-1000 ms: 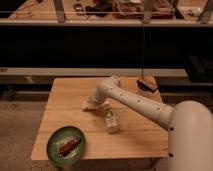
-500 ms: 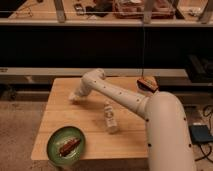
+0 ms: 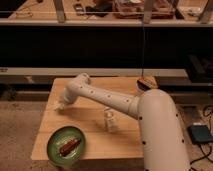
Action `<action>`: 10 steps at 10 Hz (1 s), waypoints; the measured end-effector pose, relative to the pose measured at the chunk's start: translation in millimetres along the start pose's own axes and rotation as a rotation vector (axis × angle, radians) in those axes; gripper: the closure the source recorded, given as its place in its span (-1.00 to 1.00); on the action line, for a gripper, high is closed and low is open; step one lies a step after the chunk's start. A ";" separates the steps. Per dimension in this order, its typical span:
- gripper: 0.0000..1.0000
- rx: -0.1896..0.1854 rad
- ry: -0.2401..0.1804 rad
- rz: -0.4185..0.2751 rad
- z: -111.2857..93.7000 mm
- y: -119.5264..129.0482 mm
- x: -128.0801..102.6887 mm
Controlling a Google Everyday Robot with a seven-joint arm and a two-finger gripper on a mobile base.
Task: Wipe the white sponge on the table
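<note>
Gripper (image 3: 60, 106) a little above the surface's (image 3: 90, 142) left edge, fingers together on the white sponge (image 3: 58, 107) — its long axis unclear; no readable labels.

The white arm (image 3: 107, 99) reaches across the light-wood surface (image 3: 90, 145) toward ten o'clock, its hand (image 3: 61, 105) shut and held a little above the left edge, where a pale patch that may be the white sponge shows beneath it. A white labelled bottle (image 3: 109, 120) stands near the centre, and a green plate (image 3: 66, 145) with a brown item sits at seven o'clock.
</note>
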 end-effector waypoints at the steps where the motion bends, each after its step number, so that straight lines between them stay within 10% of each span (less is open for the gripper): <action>1: 0.63 -0.017 -0.009 -0.022 -0.9 12.9 -4.6; 5: 0.63 -0.082 -0.040 0.007 -34.7 71.2 23.1; 10: 0.63 -0.074 0.083 0.120 -72.9 87.7 126.8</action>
